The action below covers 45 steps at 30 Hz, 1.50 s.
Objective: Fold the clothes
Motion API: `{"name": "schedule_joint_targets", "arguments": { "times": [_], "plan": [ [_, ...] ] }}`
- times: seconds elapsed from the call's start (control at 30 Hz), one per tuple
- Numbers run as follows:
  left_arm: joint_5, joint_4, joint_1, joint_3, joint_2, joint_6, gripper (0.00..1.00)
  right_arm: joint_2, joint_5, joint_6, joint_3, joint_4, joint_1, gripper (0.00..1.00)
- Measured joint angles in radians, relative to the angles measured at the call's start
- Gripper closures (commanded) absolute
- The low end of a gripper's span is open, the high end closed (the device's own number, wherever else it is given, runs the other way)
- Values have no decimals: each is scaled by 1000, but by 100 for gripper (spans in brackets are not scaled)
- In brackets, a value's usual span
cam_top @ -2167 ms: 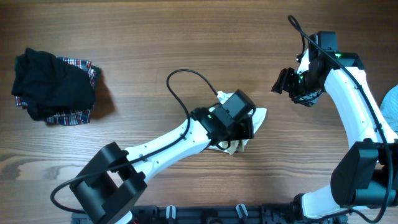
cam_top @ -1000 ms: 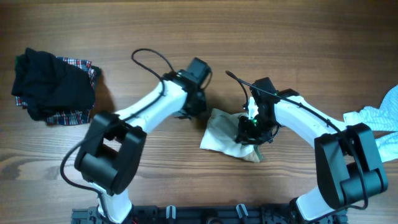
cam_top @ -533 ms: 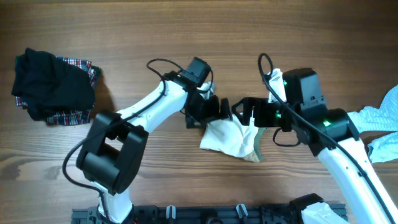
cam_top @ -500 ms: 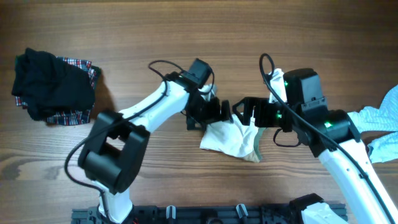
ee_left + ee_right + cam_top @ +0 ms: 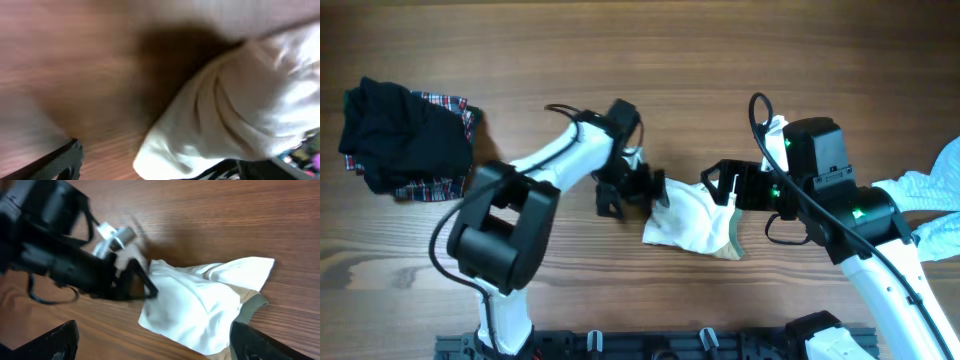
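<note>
The white T-shirt point(image 5: 692, 220) lies as a small folded bundle at mid table, with a khaki-tan edge point(image 5: 727, 245) at its lower right. It also shows in the right wrist view point(image 5: 200, 305) and, blurred, in the left wrist view point(image 5: 240, 100). My left gripper point(image 5: 632, 195) is open at the bundle's left edge, and the cloth reaches in between its fingers point(image 5: 160, 172). My right gripper point(image 5: 720, 185) is open and hovers above the bundle's upper right; its fingers point(image 5: 157, 345) are spread wide over the shirt. A black and red-plaid pile point(image 5: 405, 140) lies at far left.
A pale-blue garment point(image 5: 932, 190) lies at the right edge of the table, partly out of view. The left arm's gripper and cable point(image 5: 115, 275) show in the right wrist view, next to the shirt's left corner. The wooden tabletop point(image 5: 620, 60) surrounds the bundle.
My left gripper has slid left and slightly down, from the shirt's upper left corner to its left edge. The right arm has shifted a little to the left. The shirt stays in place.
</note>
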Motion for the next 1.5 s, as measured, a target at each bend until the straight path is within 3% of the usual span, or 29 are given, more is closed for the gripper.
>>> {"name": "schedule_joint_targets", "arguments": {
  "times": [0.13, 0.33, 0.43, 0.6, 0.73, 0.97, 1.1, 1.17, 1.2, 1.3, 1.37, 1.5],
  "plan": [
    [75, 162, 12, 2, 0, 12, 0, -1, 7, 0, 0, -1, 0, 2],
    [220, 182, -112, 10, 43, 17, 6, -2, 18, 0, 0, -4, 0, 2],
    [242, 182, -109, 10, 55, 26, 41, -2, 30, 0, 0, -4, 0, 2],
    [269, 200, -109, 6, 83, 93, 64, -2, 53, 0, 0, -4, 0, 2],
    [401, 255, -109, 6, 84, 171, 96, -2, 56, 0, 0, -8, 0, 2],
    [476, 266, -66, 6, 84, 197, 95, -2, 60, 0, 0, -42, 0, 2],
    [492, 269, 9, 6, 84, 201, 69, -2, 60, 0, 0, -46, 0, 2],
    [470, 264, 14, 6, 84, 193, 36, -2, 60, 0, 0, -46, 0, 2],
    [445, 262, 9, 6, 84, 177, 28, -2, 61, 0, 0, -46, 0, 3],
    [311, 254, -28, 5, 84, 76, 19, -2, 63, 0, 0, -50, 0, 3],
    [283, 256, -46, 8, 81, 30, 22, -2, 63, 0, 0, -53, 0, 3],
    [217, 307, -97, 11, 76, -84, 61, -2, 63, 4, 0, -55, 0, 4]
  ]
}}
